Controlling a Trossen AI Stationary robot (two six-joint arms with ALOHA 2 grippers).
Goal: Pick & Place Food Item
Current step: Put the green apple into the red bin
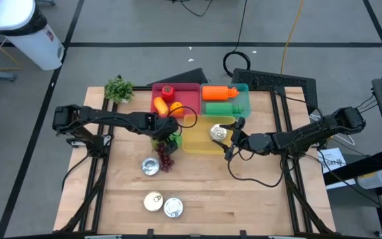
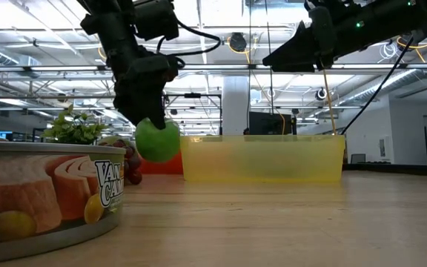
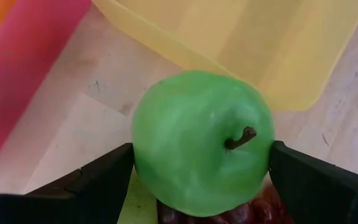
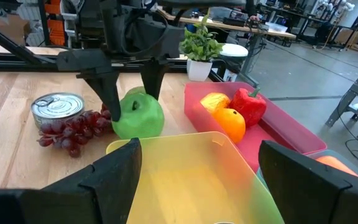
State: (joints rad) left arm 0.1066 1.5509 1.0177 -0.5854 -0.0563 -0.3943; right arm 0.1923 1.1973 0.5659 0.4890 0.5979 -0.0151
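Observation:
A green apple [image 3: 197,143] with a brown stem sits between the fingers of my left gripper [image 1: 164,135], which is shut on it just left of the yellow bin [image 1: 201,141]. Below it, purple grapes [image 4: 73,129] lie on the wooden table beside a tin can [image 4: 56,107]. My right gripper [image 4: 197,180] stands open over the yellow bin, holding nothing. A second can [image 1: 217,133] lies inside that bin. My left gripper pinches the apple by its two opposite sides [image 3: 143,163], one finger [image 3: 98,183] on each. The fingers come from above, slanting down from the table's left. The apple [image 2: 157,140] is lifted clear of the table, its stem [image 3: 241,138] facing the wrist.
A red bin [image 1: 156,89] at the back holds a red pepper, an orange and a yellow item. A green bin [image 1: 245,99] holds an orange bottle. A potted plant [image 1: 118,88] stands far left, and two cans [image 1: 162,204] lie near the front edge.

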